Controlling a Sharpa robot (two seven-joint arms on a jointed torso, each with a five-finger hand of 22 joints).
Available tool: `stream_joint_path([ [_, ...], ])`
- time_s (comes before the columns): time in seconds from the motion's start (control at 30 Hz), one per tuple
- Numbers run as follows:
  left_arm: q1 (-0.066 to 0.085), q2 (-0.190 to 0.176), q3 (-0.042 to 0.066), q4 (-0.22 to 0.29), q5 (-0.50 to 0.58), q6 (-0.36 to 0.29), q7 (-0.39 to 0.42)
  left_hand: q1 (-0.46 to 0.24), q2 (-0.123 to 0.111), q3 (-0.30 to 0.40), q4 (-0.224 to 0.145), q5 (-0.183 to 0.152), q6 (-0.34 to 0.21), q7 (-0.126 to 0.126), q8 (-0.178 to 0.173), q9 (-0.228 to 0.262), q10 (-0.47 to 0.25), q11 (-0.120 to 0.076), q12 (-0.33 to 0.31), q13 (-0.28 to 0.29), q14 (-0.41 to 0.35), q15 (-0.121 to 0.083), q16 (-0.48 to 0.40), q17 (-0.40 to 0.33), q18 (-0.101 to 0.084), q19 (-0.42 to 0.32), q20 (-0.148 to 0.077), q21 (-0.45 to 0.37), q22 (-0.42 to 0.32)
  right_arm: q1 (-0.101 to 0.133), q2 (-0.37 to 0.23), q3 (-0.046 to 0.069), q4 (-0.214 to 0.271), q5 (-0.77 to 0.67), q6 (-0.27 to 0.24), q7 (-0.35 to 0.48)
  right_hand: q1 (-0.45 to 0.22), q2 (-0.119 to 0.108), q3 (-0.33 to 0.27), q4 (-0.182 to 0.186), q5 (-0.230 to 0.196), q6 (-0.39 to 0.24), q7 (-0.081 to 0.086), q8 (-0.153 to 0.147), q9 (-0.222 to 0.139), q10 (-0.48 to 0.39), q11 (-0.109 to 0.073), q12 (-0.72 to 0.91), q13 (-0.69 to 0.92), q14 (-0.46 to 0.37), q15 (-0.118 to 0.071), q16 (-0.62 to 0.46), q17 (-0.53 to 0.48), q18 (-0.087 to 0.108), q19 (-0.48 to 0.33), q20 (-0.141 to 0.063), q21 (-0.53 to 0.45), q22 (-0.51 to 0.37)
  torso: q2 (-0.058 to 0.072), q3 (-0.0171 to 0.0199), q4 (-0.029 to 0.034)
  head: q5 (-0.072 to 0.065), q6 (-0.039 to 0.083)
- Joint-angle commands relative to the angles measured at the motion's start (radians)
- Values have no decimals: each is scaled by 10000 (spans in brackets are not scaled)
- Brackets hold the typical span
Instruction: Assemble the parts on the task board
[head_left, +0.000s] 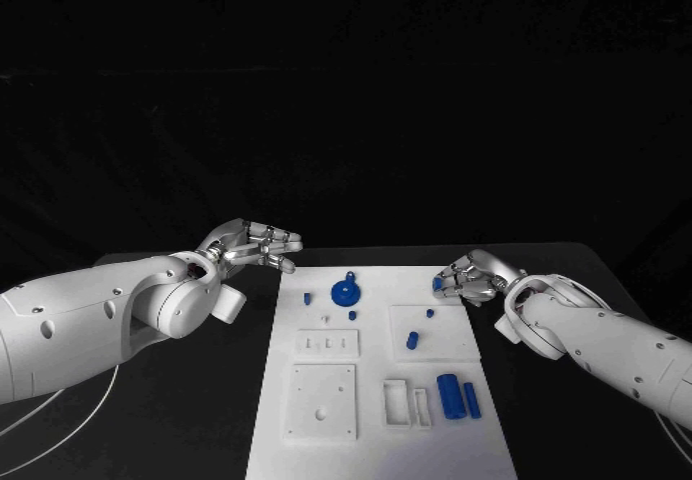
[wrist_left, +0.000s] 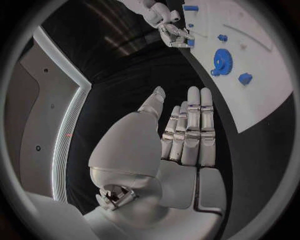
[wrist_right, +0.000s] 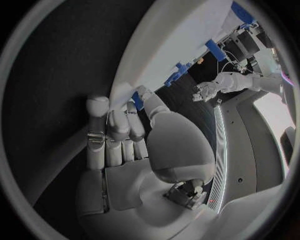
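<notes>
While the task board (head_left: 378, 400), a long white plate with recessed white blocks, lies in the middle of the table between the arms, assembly appears barely begun: the blue gear (head_left: 346, 292), two blue cylinders (head_left: 459, 395) and small blue pegs (head_left: 413, 340) lie loose on it. The left hand (head_left: 254, 246) hovers off the board's far corner, fingers extended, holding nothing. The right hand (head_left: 464, 280), at the board's far right edge, pinches a small blue part (head_left: 438, 284) in curled fingers.

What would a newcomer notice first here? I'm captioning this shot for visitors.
The long white task board stands out on the black table, with a round blue gear near its far end and two blue cylinders nearer the robot. The right hand pinches a small blue part at the board's far right edge, while the left hand hovers empty beyond its left side.
</notes>
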Motion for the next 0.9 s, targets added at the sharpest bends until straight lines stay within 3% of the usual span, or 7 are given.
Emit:
stream_joint_path([
  [0.03,4,4,7,35,-17,126,34,7,94,-1,-61,27,-59,-15,17,-4,-70,-34,-30,16,8,-6,-24,-5,-31,-57,-8,47,9,-47,13,-23,-15,-86,6,-179,52,158,150,-17,-199,298,-69,89,125,35,3,48,15,-21,20,67,17,142,481,22,25,535,4,6,-7,-7,-5],
  [0.3,4,-4,7,44,-17,120,24,7,94,-1,-61,27,-59,-15,17,-4,-70,-34,-30,16,8,-6,-24,-5,-31,-57,-8,47,9,-56,40,-23,119,-91,-99,-184,-8,235,407,-60,-442,685,-186,61,496,57,-58,46,11,-14,-51,55,37,38,475,-67,8,530,4,6,1,-32,-22],
  [0.47,4,-13,7,51,-17,118,16,7,94,-1,-61,27,-59,-15,17,-4,-70,-34,-30,16,8,-6,-24,-5,-31,-57,-8,47,9,-57,49,-23,158,-91,-359,-292,-86,156,360,17,-288,647,-202,55,544,67,-71,43,7,-4,-61,60,52,41,482,-80,-8,519,6,7,-2,-31,-29],
  [0.5,5,-14,7,52,-18,115,12,7,94,-1,-61,27,-59,-15,17,-4,-70,-34,-30,16,8,-6,-24,-5,-31,-57,-8,47,9,-57,50,-23,172,-91,-423,-296,-88,148,362,29,-208,635,-199,54,548,68,-74,45,9,-2,-63,57,51,44,483,-83,-9,517,4,7,-7,-27,-30],
  [0.63,6,-10,7,55,-75,54,-48,19,82,1,-63,33,-55,-17,20,-2,-36,-40,-28,16,-8,-5,-31,-8,-37,-78,-5,43,7,-57,29,-23,303,-113,-587,-379,-138,74,447,32,781,552,-158,54,555,75,-71,67,30,29,-60,124,120,66,499,-84,88,538,-16,10,-23,-37,-50],
  [0.83,13,21,15,57,-254,-15,-322,-95,161,-6,16,40,127,-134,38,8,759,-272,-13,23,323,-193,315,192,-83,84,-151,220,110,-8,-48,-20,712,-253,-653,-798,-225,-8,557,101,697,438,-144,53,536,89,-64,82,45,33,-45,171,185,102,496,-67,127,533,-35,7,-21,-48,7],
  [0.9,32,33,24,67,-293,9,-493,-311,271,-22,213,71,369,-265,34,10,1313,-459,-38,24,595,-366,851,492,-147,301,-324,487,269,64,-88,-19,899,-350,-585,-999,-216,15,641,148,275,322,-113,49,494,80,-57,75,44,33,-32,163,182,113,491,-56,107,519,-41,6,-26,-22,-6],
])
